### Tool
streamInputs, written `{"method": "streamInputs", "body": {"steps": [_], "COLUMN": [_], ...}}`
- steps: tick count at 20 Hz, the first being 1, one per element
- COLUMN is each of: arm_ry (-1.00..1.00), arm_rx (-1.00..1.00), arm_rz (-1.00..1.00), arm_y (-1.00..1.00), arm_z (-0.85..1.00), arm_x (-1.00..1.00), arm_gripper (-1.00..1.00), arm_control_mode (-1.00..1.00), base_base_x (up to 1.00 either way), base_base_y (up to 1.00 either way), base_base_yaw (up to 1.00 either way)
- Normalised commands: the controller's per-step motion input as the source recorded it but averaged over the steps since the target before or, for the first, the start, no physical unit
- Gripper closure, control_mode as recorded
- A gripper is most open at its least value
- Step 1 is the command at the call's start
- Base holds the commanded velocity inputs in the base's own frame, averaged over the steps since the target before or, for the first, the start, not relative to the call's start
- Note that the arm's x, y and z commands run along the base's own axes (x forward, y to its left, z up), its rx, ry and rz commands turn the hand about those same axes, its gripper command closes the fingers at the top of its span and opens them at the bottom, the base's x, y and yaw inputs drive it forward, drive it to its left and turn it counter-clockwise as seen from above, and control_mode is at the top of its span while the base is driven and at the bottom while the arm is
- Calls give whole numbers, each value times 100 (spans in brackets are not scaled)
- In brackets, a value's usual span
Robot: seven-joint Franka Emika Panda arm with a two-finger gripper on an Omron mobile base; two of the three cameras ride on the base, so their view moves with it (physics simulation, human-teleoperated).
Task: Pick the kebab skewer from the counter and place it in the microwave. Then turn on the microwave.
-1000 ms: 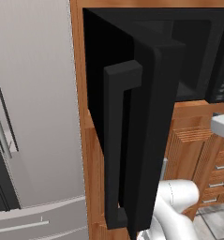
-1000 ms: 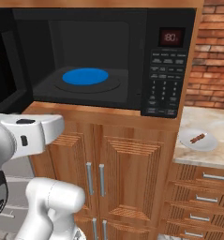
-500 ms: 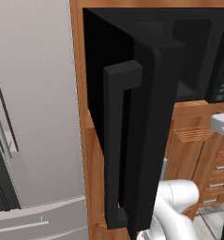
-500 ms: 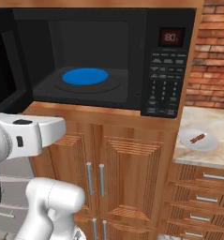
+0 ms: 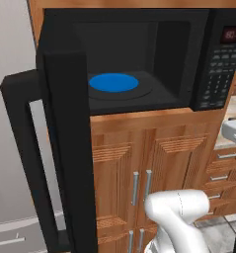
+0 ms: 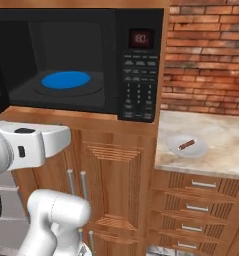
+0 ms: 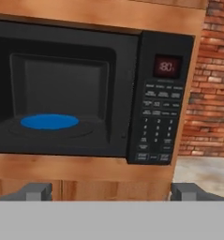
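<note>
1. the whole view has swung since a moment ago: the base has moved, so the microwave (image 5: pixel 139 59) now faces us, door (image 5: pixel 65 148) wide open.
2. the skewer (image 6: pixel 186 145) lies on a small plate (image 6: pixel 173 146) on the desk (image 6: pixel 226 150), untouched.
3. end effector (image 7: pixel 111 191) spread, empty, facing the microwave; pick-up not yet begun.

The red display (image 7: pixel 167 66) at the top of the microwave (image 7: pixel 90 91) button panel (image 7: pixel 158 124) reads "80" in glowing red digits. The labels on the panel's buttons are too small to read.
</note>
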Motion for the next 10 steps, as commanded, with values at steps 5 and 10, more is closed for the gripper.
{"method": "streamInputs", "body": {"steps": [5, 10], "arm_ry": [0, 0], "arm_rx": [0, 0], "arm_rz": [0, 0], "arm_y": [0, 0], "arm_z": [0, 0], "arm_x": [0, 0], "arm_gripper": [-100, -100], "arm_control_mode": [100, 100], "base_base_x": [-14, -12], "base_base_y": [-74, -75], "base_base_yaw": [0, 0]}}
